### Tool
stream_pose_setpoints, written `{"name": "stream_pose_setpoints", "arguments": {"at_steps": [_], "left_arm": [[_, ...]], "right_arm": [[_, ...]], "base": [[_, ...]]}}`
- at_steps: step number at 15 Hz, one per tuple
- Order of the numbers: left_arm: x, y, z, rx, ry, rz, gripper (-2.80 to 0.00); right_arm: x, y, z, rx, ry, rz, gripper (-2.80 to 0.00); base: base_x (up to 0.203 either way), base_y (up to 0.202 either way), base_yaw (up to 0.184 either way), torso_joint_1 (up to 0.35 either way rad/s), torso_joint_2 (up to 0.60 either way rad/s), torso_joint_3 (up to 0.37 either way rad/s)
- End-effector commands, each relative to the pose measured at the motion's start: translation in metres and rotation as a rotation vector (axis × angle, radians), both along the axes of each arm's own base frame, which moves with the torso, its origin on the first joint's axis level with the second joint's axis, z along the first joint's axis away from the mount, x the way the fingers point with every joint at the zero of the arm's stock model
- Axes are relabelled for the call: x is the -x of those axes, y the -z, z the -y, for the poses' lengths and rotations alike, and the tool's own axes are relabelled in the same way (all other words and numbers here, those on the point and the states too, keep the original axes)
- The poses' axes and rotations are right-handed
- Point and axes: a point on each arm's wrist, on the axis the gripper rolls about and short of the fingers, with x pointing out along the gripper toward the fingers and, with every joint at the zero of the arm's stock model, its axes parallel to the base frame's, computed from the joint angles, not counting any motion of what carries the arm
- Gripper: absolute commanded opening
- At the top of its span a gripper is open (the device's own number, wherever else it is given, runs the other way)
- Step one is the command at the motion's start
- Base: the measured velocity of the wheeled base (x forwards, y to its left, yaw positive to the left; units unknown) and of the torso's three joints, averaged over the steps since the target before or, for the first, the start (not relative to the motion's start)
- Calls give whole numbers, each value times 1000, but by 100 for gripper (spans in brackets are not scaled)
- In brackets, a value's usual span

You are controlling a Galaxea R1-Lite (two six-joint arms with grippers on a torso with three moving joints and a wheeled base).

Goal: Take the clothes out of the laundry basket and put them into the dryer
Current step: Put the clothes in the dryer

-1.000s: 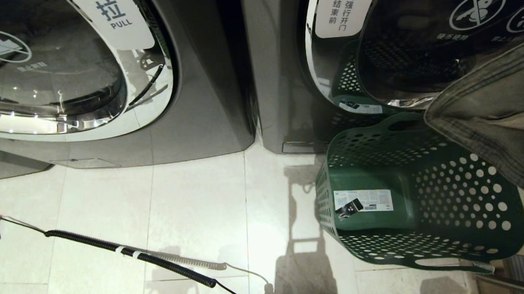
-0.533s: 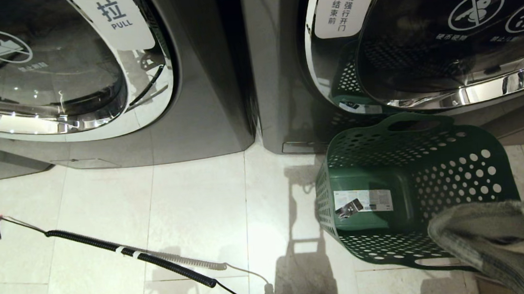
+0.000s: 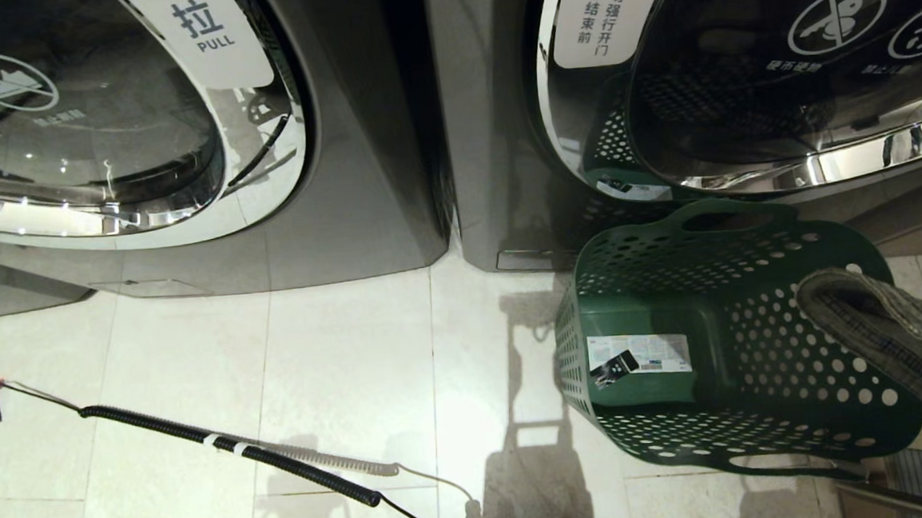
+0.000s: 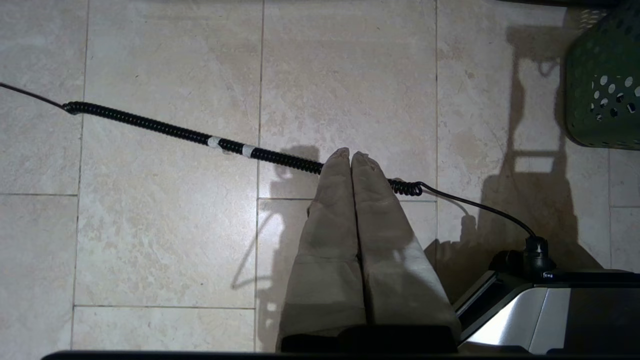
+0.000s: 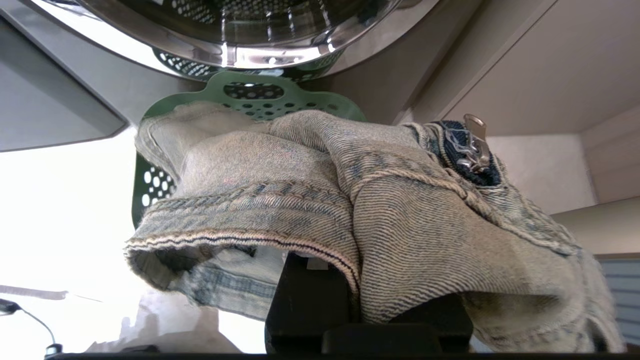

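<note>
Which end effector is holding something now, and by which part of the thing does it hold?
The right end effector is shut on the denim garment, near its hemmed edge. The left end effector is shut and holds nothing.

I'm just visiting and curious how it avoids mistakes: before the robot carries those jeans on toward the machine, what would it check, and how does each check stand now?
1. Grip: the right gripper is shut on the jeans, which drape over it: ok.
2. Jeans clear of the laundry basket: they hang over its right rim; whether they touch it, cannot tell.
3. Anything left in the basket: only a label shows on its floor: ok.
4. Right-hand dryer door open: cannot tell from these views.
5. Left gripper out of the way: shut, above the floor by the coiled cable: ok.
</note>
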Motion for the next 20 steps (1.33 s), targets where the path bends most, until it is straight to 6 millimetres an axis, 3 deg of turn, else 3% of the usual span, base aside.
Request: {"name": "stream_pose_setpoints", "arguments": {"at_steps": [1, 4, 7, 9, 16, 20], "left_arm": [[0, 0, 0, 0, 0, 0, -280], [0, 0, 0, 0, 0, 1, -280], [0, 0, 0, 0, 0, 0, -280], [0, 0, 0, 0, 0, 1, -280], [0, 0, 0, 0, 0, 0, -280], [0, 0, 0, 1, 0, 1, -280]], "right_arm": [[2, -1, 0, 16, 2, 4, -280], [5, -13, 0, 48, 6, 28, -280], [0, -7, 0, 61, 12, -4, -280], [-4, 6, 0, 64, 9, -33, -280], [-33, 83, 1, 67, 2, -211, -280], [-47, 101, 2, 71, 41, -302, -280]], "base": [[0, 0, 0, 0, 0, 0], [0, 0, 0, 0, 0, 0], [0, 0, 0, 0, 0, 0], [0, 0, 0, 0, 0, 0], [0, 0, 0, 0, 0, 0], [0, 0, 0, 0, 0, 0]]}}
